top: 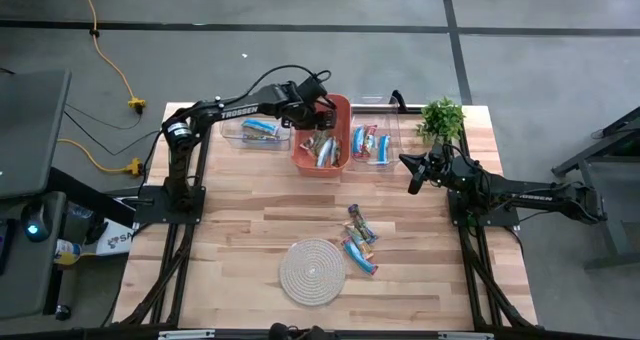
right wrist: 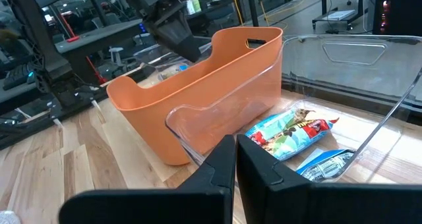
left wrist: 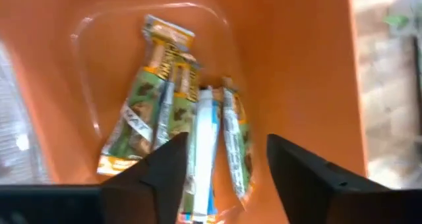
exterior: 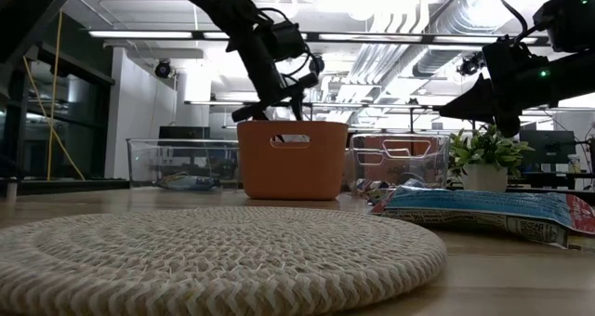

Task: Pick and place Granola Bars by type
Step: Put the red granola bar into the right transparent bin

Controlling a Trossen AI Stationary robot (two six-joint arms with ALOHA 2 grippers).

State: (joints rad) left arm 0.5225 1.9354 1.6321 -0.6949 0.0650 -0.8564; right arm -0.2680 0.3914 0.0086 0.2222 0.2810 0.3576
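Observation:
My left gripper [top: 319, 118] hangs open over the orange bin [top: 340, 105], its fingers pointing down into it. Several tan-and-green Granola Bars [left wrist: 155, 109] lie on the bin's floor. A white-and-blue bar [left wrist: 203, 148] lies on top of them, below the gap of my left gripper [left wrist: 224, 168]. A blue bar [top: 262, 129] lies in the clear bin to the left. Red-and-blue bars [top: 372, 143] [right wrist: 290, 132] lie in the clear bin to the right. Several loose bars [top: 359, 240] [exterior: 483, 209] rest flat on the table. My right gripper [top: 412, 177] [right wrist: 236, 165] waits shut beside the right clear bin.
A round coiled rope mat [top: 312, 271] lies near the table's front edge. A small potted plant [top: 442, 120] stands at the far right corner. The three bins stand in a row along the far edge; bare wood lies between them and the loose bars.

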